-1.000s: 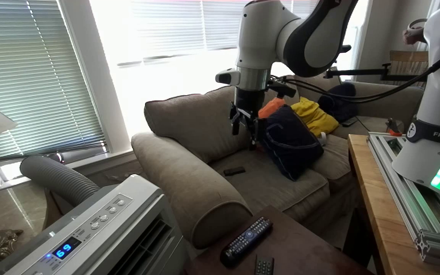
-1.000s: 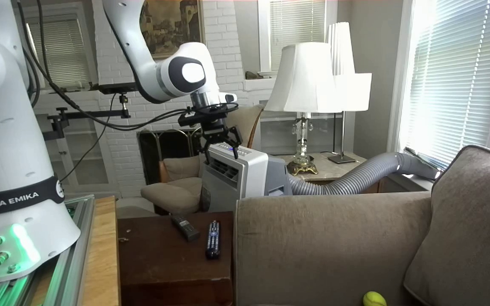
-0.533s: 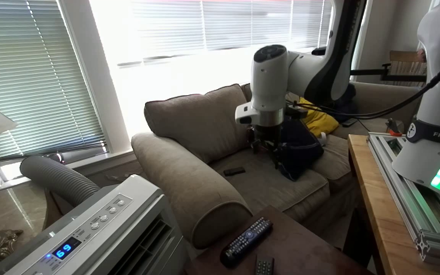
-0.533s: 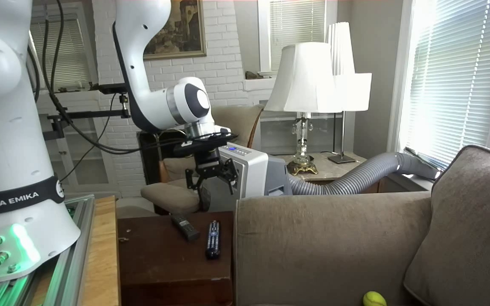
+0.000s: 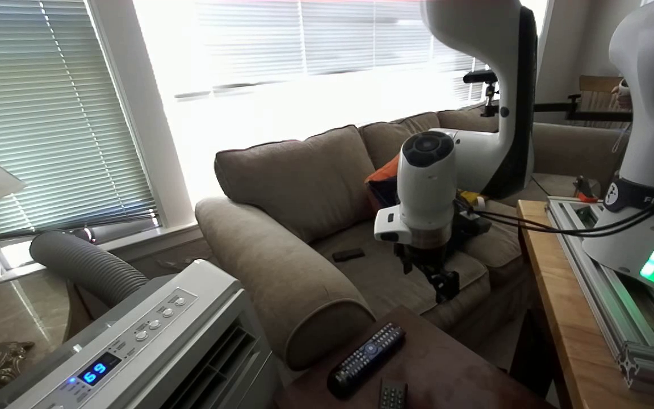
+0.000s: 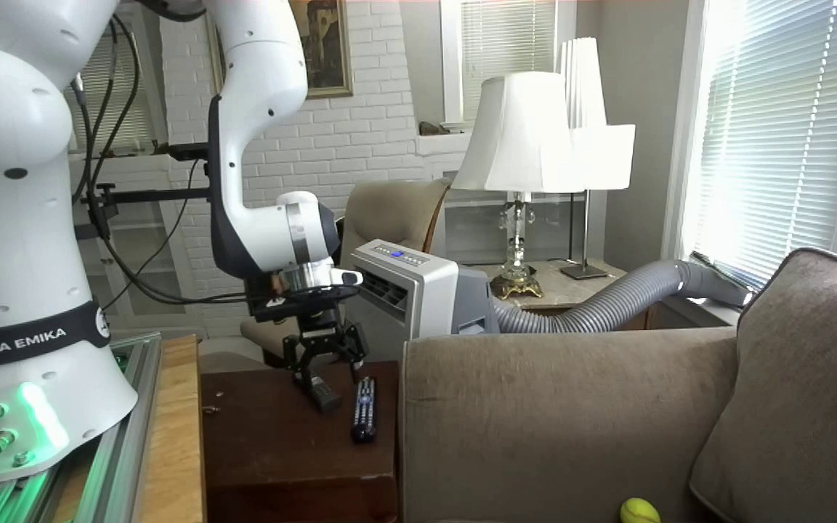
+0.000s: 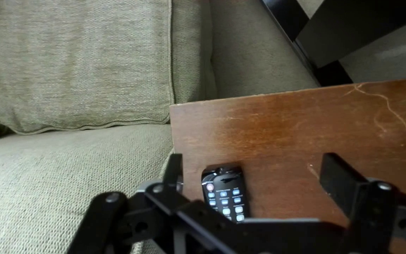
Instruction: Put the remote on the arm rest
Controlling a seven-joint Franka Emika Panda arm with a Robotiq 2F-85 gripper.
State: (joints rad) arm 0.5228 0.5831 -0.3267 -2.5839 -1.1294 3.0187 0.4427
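Note:
A black remote with light buttons lies on the side table beside the sofa in both exterior views (image 5: 367, 359) (image 6: 364, 410) and in the wrist view (image 7: 224, 197). The padded taupe arm rest is right beside that table (image 5: 281, 272) (image 6: 571, 392) (image 7: 83, 187), with nothing on it. My gripper (image 5: 424, 278) (image 6: 330, 367) (image 7: 254, 165) is open and empty above the table. In the wrist view the remote's far end shows between the fingers, nearer the left finger; its near end is hidden by the gripper.
A smaller dark remote or handset (image 5: 392, 395) (image 6: 320, 392) shares the brown side table (image 5: 446, 375). A dark slim object (image 5: 348, 254) lies on the sofa seat. A tennis ball (image 6: 639, 511) sits by the arm rest. A white air conditioner (image 5: 202, 284) stands beside it.
My gripper has come down from above the sofa and moved towards the side table, and is now over it. The gripper stays open. The remotes have not moved.

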